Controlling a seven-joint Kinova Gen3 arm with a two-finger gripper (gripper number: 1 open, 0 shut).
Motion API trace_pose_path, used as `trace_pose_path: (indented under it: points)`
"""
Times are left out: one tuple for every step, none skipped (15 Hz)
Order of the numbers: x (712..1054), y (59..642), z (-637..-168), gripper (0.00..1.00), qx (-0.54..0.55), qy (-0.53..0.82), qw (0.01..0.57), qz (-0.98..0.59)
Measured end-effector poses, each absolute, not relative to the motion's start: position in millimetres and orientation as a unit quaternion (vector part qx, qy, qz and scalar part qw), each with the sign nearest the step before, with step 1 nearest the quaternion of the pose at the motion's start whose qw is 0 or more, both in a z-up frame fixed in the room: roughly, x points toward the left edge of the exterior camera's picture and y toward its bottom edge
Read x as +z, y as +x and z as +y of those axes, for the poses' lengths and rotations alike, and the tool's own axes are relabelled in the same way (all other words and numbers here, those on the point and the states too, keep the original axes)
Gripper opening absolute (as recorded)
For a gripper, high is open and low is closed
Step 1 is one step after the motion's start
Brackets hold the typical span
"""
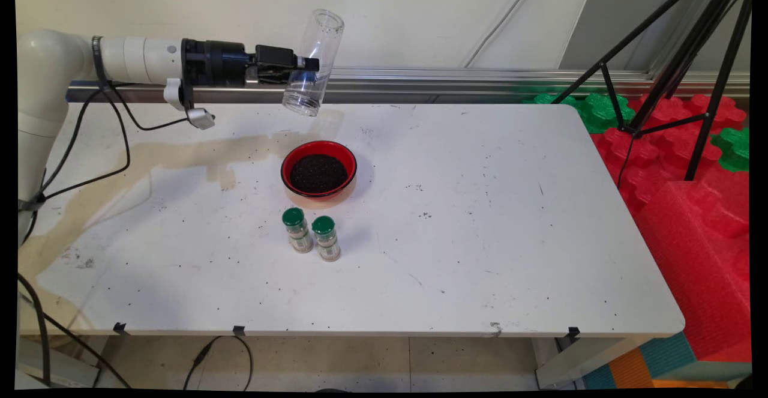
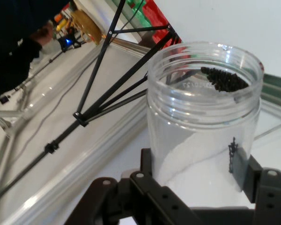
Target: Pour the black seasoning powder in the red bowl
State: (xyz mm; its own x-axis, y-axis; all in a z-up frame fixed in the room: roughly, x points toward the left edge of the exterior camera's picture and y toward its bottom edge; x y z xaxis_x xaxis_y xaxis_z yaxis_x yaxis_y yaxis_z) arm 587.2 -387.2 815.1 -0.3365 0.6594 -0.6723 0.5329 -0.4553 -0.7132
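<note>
My tool [image 1: 309, 65] is closed on a clear plastic cylindrical jar [image 1: 313, 62], gripping it at mid-body and holding it in the air above the far part of the white counter [image 1: 480, 218]. The jar is tilted, its open threaded mouth down toward the bowl, its closed base up.

Below the jar and a little toward the near edge stands a round red bowl filled with dark granules [image 1: 318, 170], well apart from the jar in height. Nearer the front edge, two small spice bottles with green caps [image 1: 311, 234] stand upright, just beside each other and near the bowl. Loose dark grains are scattered across the counter, and a brownish stain runs from the left edge toward the bowl.

Judgement: the jar looks almost empty and is held mouth-down, tipped to pour out its grains.

The main view shows the jar's position relative to the bowl and bottles; none of these appears in the hand view. The hand view shows what the main view cannot resolve: a small clump of dark granules [image 2: 225, 79] clinging inside the jar's rim, the tool's finger [image 2: 239, 166] pressed against the wall, and a black tripod [image 2: 112, 84] beyond.
</note>
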Motion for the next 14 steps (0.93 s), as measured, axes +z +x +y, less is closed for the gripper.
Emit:
trace_pose_path:
  points:
    - [815.3,587.4,-387.2,0.0,0.628,-0.564,0.063,-0.533]
    - [815.5,587.5,-387.3,0.0,0.626,-0.557,0.071,-0.541]
    - [815.8,587.7,-387.4,0.0,0.624,-0.55,0.08,-0.55]
    - [816.0,587.8,-387.4,0.0,0.622,-0.543,0.088,-0.558]
    - [816.4,588.0,-387.4,0.0,0.619,-0.535,0.097,-0.566]
    - [816.8,588.2,-387.5,0.0,0.617,-0.528,0.105,-0.574]
    - [817.7,588.5,-387.7,0.0,0.612,-0.513,0.121,-0.59]
    - [818.4,588.8,-387.8,0.0,0.609,-0.502,0.133,-0.6]
    - [819.3,589.2,-388.0,0.0,0.605,-0.489,0.146,-0.611]
    - [820.3,589.5,-388.2,0.0,0.601,-0.476,0.159,-0.623]
    - [821.0,589.7,-388.5,0.0,0.597,-0.464,0.17,-0.632]
    - [821.6,589.9,-388.7,0.0,0.594,-0.457,0.177,-0.638]
    - [822.0,590.1,-388.8,0.0,0.592,-0.449,0.183,-0.644]
    - [822.8,590.5,-388.8,0.0,0.587,-0.438,0.194,-0.652]
